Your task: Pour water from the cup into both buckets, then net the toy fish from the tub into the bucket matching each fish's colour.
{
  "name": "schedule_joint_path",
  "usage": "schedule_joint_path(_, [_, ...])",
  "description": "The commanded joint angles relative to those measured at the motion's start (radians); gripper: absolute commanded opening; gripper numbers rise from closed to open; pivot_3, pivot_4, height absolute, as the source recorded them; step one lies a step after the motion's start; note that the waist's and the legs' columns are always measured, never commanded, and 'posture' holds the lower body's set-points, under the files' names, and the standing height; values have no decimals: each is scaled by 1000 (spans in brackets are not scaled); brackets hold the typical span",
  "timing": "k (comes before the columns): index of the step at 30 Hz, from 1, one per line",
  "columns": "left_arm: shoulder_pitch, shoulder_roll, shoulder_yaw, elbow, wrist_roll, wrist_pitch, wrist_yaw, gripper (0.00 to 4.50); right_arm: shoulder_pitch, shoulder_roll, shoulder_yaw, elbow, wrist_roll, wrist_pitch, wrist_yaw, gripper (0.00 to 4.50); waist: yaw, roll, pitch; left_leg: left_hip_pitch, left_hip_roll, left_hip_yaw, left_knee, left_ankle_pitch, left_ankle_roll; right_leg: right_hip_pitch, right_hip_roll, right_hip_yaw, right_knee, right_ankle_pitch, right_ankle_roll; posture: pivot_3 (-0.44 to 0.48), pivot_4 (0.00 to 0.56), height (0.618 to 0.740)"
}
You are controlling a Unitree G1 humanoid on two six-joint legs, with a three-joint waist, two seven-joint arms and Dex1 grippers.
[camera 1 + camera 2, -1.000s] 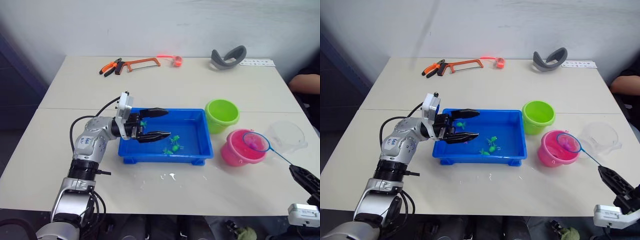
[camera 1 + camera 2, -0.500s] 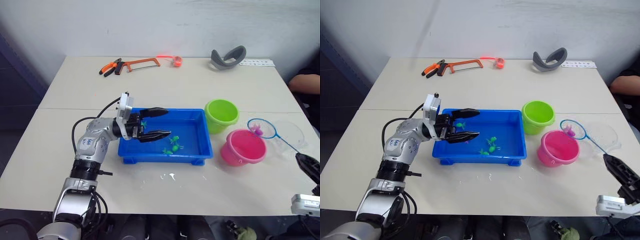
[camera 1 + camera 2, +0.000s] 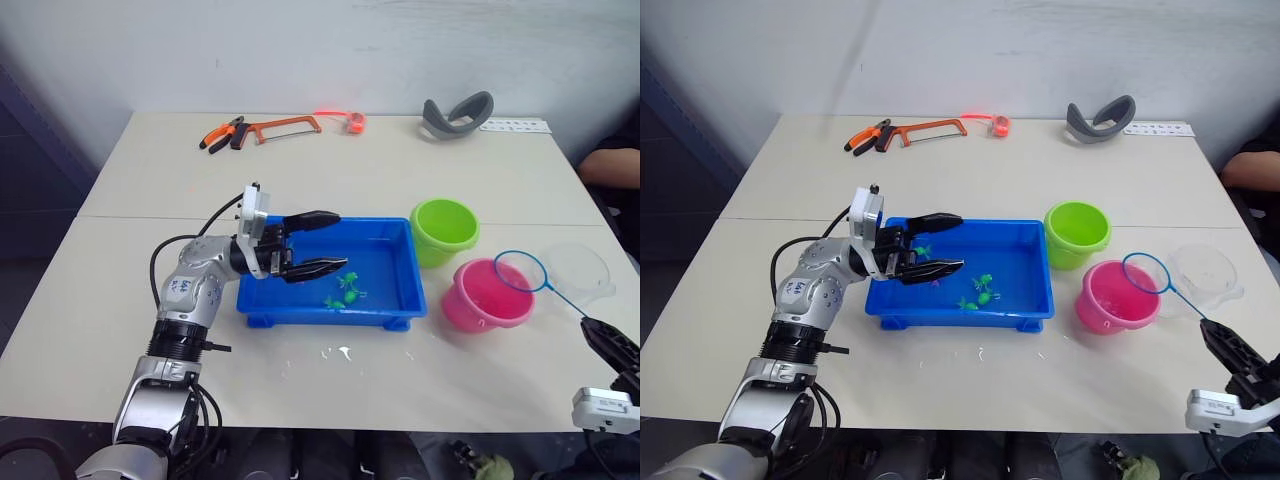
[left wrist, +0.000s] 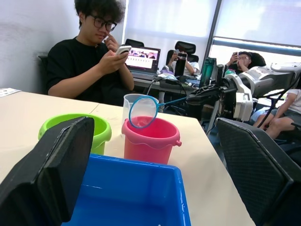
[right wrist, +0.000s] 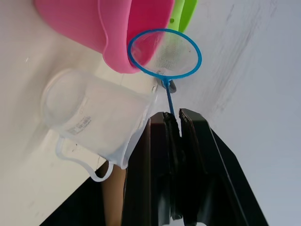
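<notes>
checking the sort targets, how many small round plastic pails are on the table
2. The lime green round plastic pail stands just off the bright blue plastic tub's far right corner. The pink round plastic pail sits nearer the robot, to the tub's right. Nothing in view could hide another.

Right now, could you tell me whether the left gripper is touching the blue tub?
No. In the left eye view the left gripper is open over the tub, its lower finger crossing the rim, but it is held well above the plastic.
</notes>
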Motion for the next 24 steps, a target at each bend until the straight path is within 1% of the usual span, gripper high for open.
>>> schedule_joint_path(1, [4,7,17,-23,-1,-8,5,4479,11,0,-27,-69,162,-10,42,0,-1,0,0,0,0,0,0,0,0,0,0,0,0,0,0,0,150,740])
schedule_joint_path(5, [25,41,33,-56,-14,12,1,4479,45,-9,-72,-164,380,3,170,0,-2,0,0,0,1,0,0,0,0,0,1,0,0,0,0,0,150,740])
schedule_joint_path(7, [43,72,54,-79,-29,28,-5,4479,47,-44,-59,-224,586,49,274,0,-3,0,0,0,1,0,0,0,0,0,1,0,0,0,0,0,150,740])
schedule_joint_path(8, [53,90,68,-91,-39,37,-6,4479,28,-67,-41,-259,701,87,322,0,-7,0,0,0,1,0,0,0,0,0,0,0,0,0,0,0,150,740])
schedule_joint_path(9, [61,101,77,-100,-46,43,-6,4479,12,-82,-30,-284,780,115,361,0,-11,0,0,1,1,0,0,0,0,0,0,1,0,0,0,0,150,740])
schedule_joint_path(10, [73,120,93,-111,-51,53,0,4479,-5,-116,32,-323,948,201,431,0,-13,-1,0,1,2,0,0,0,0,0,0,0,1,0,0,0,150,740])
schedule_joint_path(11, [91,142,115,-128,-58,64,11,4479,-58,-146,97,-368,1099,293,467,0,-17,-1,0,1,3,-1,1,0,0,1,0,0,1,0,0,0,150,740])
schedule_joint_path(12, [104,156,129,-142,-63,73,21,4479,-98,-163,138,-400,1203,364,497,0,-21,-1,0,1,4,-1,1,0,0,1,-1,0,1,0,-1,0,150,740])
schedule_joint_path(13, [127,175,153,-159,-66,81,37,4479,-160,-191,206,-437,1340,454,524,0,-21,-2,0,1,5,-1,2,0,0,1,-3,0,1,1,-1,0,150,740])
schedule_joint_path(15, [160,199,182,-187,-70,90,60,4479,-256,-216,286,-474,1481,578,558,0,-22,-1,0,1,5,-2,2,0,0,1,-4,-1,1,1,-2,0,150,740])
schedule_joint_path(17, [214,229,218,-217,-68,79,71,4479,-396,-211,383,-477,1561,718,541,0,-24,-2,0,0,5,-3,2,0,0,1,-5,-3,4,1,-2,0,150,740])
schedule_joint_path(19, [252,248,240,-237,-64,68,80,4479,-501,-189,438,-471,1589,819,520,0,-22,-2,0,-1,3,-3,2,-1,1,1,-7,-4,4,1,-2,0,150,740])
schedule_joint_path(20, [294,271,274,-245,-60,63,90,4479,-591,-188,497,-459,1576,887,516,0,-14,-2,0,-1,3,-4,2,-1,1,0,-8,-4,4,1,-2,0,150,740])
schedule_joint_path(23, [391,320,339,-270,-55,59,109,4479,-766,-174,615,-425,1533,1021,523,0,-19,-2,0,-2,0,-4,3,-1,3,0,-12,-7,3,1,-2,0,150,740])
schedule_joint_path(24, [412,329,350,-277,-58,60,114,4479,-798,-166,636,-415,1532,1052,534,0,-22,-2,0,-2,0,-4,3,-2,3,0,-12,-7,2,1,-2,0,150,740])
